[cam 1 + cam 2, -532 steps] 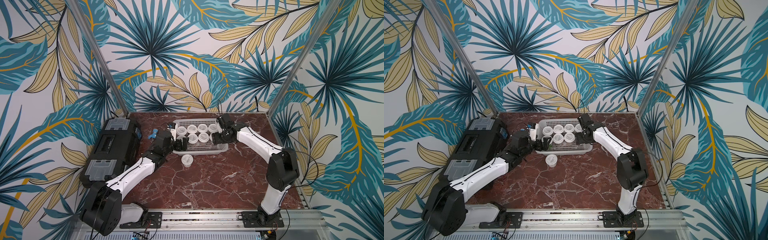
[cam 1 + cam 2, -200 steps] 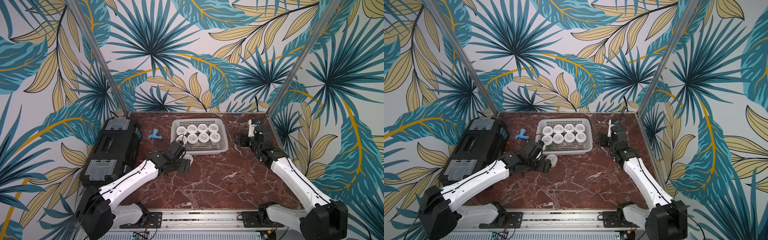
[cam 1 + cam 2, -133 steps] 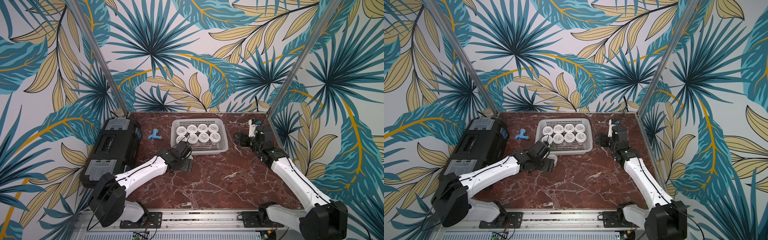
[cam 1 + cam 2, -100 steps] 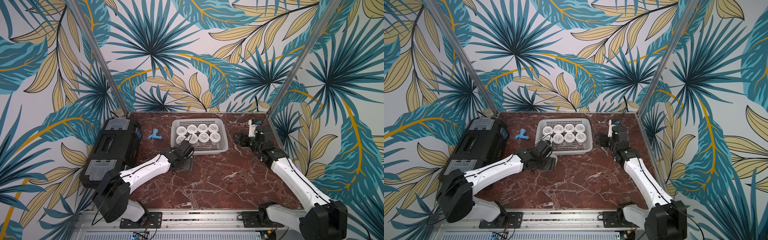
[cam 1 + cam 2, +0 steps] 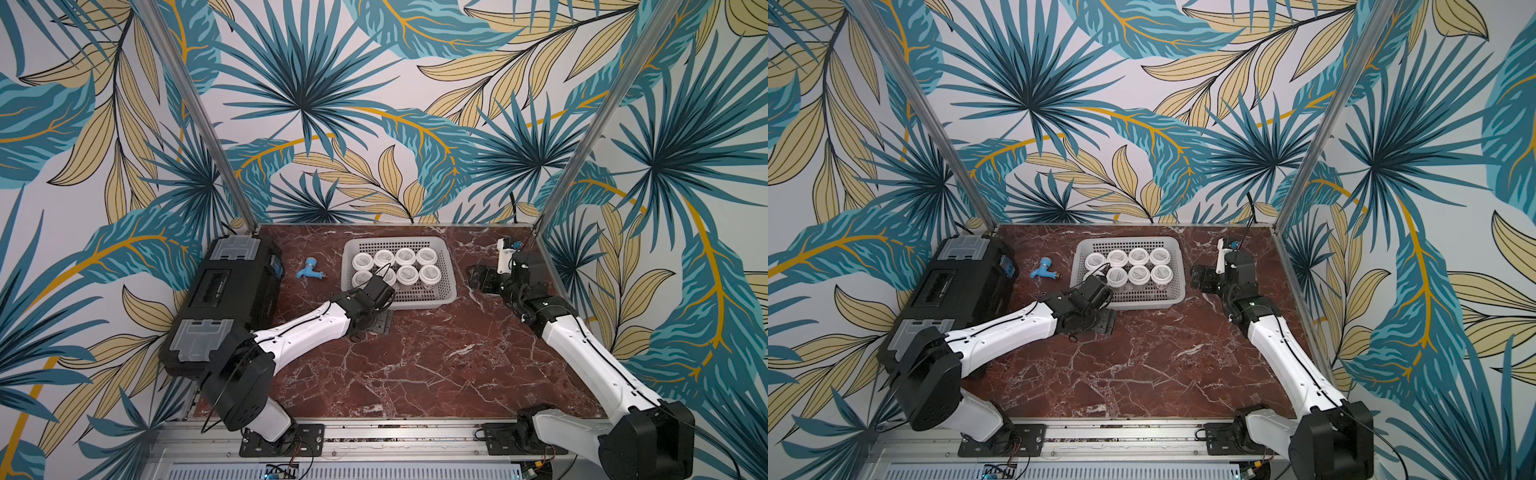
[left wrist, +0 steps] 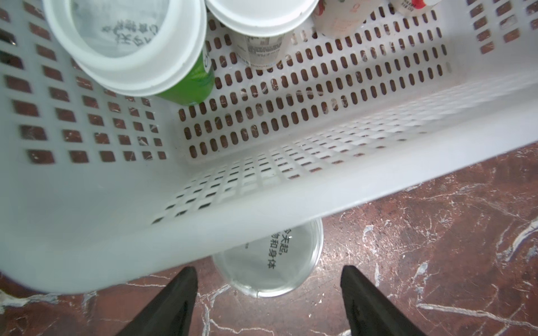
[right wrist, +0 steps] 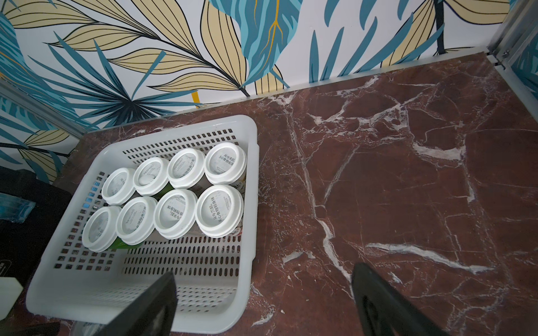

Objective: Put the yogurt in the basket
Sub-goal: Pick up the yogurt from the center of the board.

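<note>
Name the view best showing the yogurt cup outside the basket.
Left wrist view: the yogurt cup shows its printed lid partly behind the basket rim. Both top views: the left arm covers it. Right wrist view: not discernible.

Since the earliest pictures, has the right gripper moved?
Yes. The right gripper was at the right rim of the basket; it now sits further right, clear of that rim, above the table.

A yogurt cup (image 6: 270,261) stands under the left gripper's spread fingers (image 6: 174,299), beside the basket (image 6: 262,203).
</note>
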`<state>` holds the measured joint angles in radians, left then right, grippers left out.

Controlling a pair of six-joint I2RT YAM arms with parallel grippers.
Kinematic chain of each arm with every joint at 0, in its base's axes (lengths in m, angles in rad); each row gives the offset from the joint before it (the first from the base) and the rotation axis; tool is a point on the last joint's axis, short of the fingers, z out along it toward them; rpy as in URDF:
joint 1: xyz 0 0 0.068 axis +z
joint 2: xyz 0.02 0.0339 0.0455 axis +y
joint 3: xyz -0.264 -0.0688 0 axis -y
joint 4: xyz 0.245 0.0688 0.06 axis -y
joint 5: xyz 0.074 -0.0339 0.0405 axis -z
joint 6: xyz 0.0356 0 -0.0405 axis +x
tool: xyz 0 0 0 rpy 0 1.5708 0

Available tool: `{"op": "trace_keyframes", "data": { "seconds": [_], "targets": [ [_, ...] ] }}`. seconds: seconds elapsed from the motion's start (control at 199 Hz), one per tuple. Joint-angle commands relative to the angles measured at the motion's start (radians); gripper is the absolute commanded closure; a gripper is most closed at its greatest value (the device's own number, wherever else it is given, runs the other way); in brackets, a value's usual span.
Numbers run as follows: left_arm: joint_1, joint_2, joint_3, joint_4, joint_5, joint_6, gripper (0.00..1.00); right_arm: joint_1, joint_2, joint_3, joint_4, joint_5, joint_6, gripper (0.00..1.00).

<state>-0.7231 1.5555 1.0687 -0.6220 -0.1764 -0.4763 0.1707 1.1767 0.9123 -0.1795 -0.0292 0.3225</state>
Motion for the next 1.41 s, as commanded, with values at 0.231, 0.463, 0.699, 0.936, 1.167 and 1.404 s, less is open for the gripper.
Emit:
{"op": "trace_keyframes", "data": {
  "seconds": [0.231,0.463,0.699,0.936,1.167,1.404],
  "targets": [
    [-0.004,0.058,0.073,0.024,-0.016,0.014,0.22,-0.005,0.008,-0.021,0.023,-0.017,0.007,0.05],
    [-0.004,0.075,0.073,0.032,-0.019,0.016,0.23,-0.005,0.014,-0.02,0.026,-0.025,0.007,0.05],
    [-0.003,0.095,0.085,0.033,-0.02,0.022,0.24,-0.007,0.02,-0.019,0.028,-0.031,0.007,0.06],
    [-0.006,0.083,0.081,0.016,-0.026,0.022,0.33,-0.007,0.021,-0.018,0.029,-0.037,0.007,0.06],
    [-0.01,0.081,0.083,0.006,-0.029,0.024,0.33,-0.008,0.027,-0.016,0.029,-0.043,0.007,0.07],
    [-0.043,0.074,0.108,-0.057,-0.049,0.028,0.34,-0.01,0.029,-0.017,0.029,-0.044,0.007,0.07]
  ]
}}
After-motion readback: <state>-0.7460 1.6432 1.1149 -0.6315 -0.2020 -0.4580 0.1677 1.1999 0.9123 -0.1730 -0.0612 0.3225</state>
